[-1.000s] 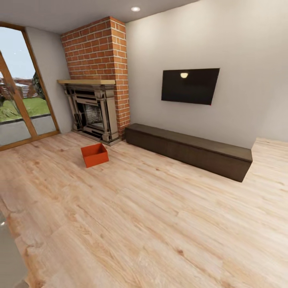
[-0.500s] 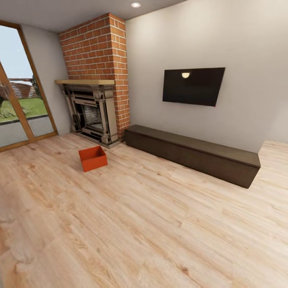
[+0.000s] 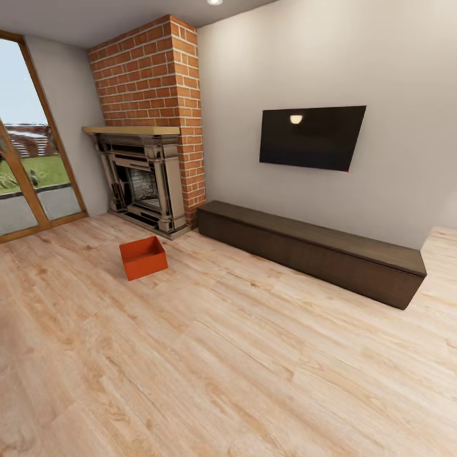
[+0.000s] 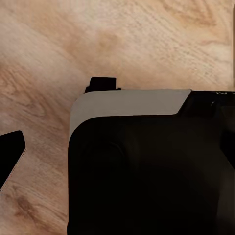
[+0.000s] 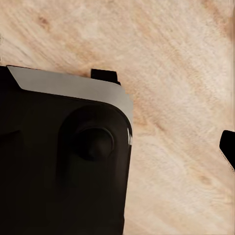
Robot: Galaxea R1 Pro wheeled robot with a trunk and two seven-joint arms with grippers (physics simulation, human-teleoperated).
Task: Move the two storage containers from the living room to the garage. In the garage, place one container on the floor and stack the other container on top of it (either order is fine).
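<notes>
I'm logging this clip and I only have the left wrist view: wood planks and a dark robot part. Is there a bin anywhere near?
Observer: Yes. The head view shows one orange-red bin sitting on the wood floor, just in front of the brick fireplace.
Operator: How is it sitting?
Observer: Upright, with its open top facing up. From what I can see, there is nothing inside it.
Operator: What else marks the room?
Observer: A long dark low cabinet runs along the wall to the right of the fireplace, with a black TV mounted above it.
</notes>
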